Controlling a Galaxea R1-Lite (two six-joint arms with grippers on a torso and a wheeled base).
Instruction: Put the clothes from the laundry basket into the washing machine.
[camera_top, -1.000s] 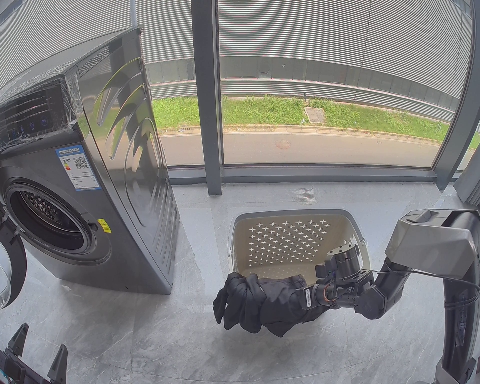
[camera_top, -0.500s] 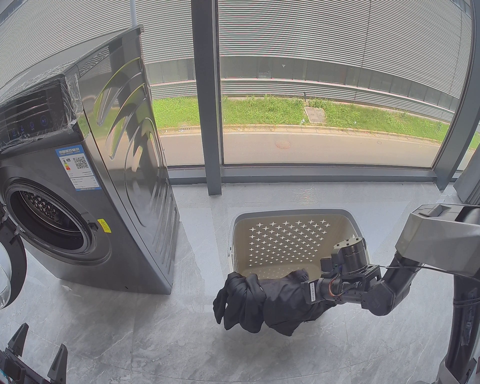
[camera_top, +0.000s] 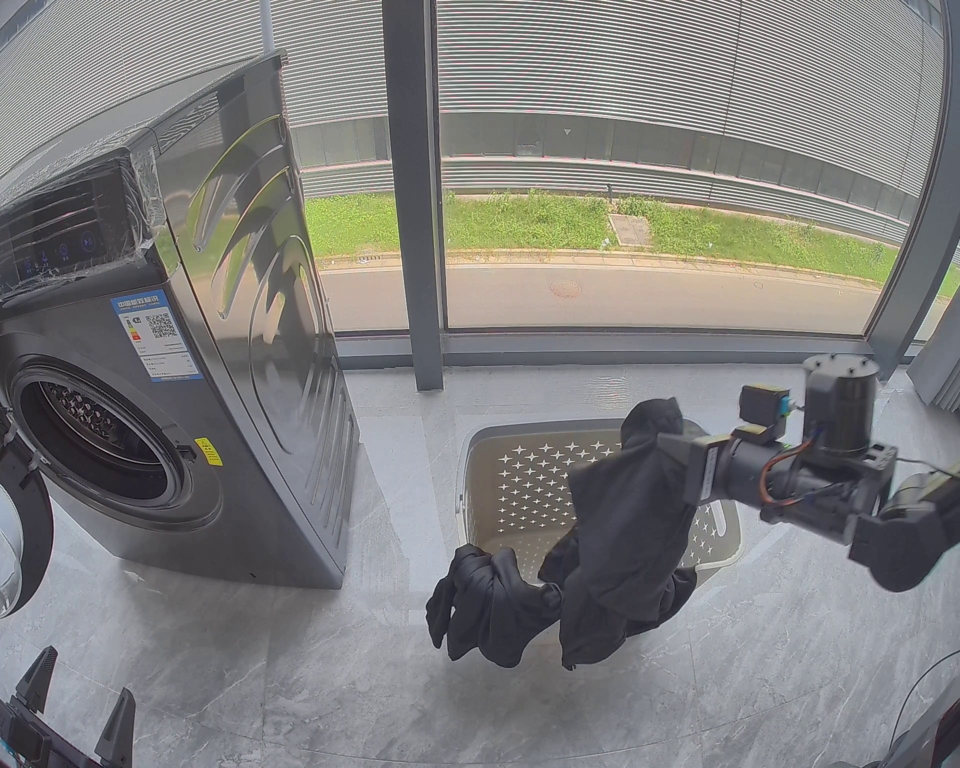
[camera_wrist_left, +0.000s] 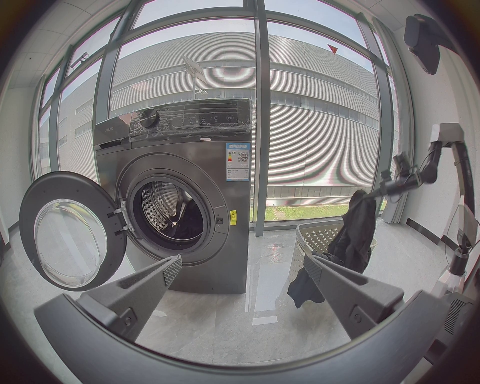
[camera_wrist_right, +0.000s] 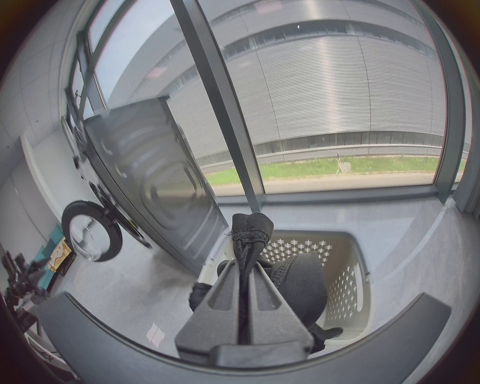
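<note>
My right gripper clamps black clothes high, likely to clear the laundry basket; washing machine open, 9 o'clock.

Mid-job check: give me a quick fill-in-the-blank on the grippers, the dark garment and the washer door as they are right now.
1. The right gripper is ____ on the black cloth garment.
2. The round glass door of the grey front-loading washing machine stands ____.
3. The left gripper, low in front of the machine, holds ____.

Missing words: shut; open; nothing.
</note>
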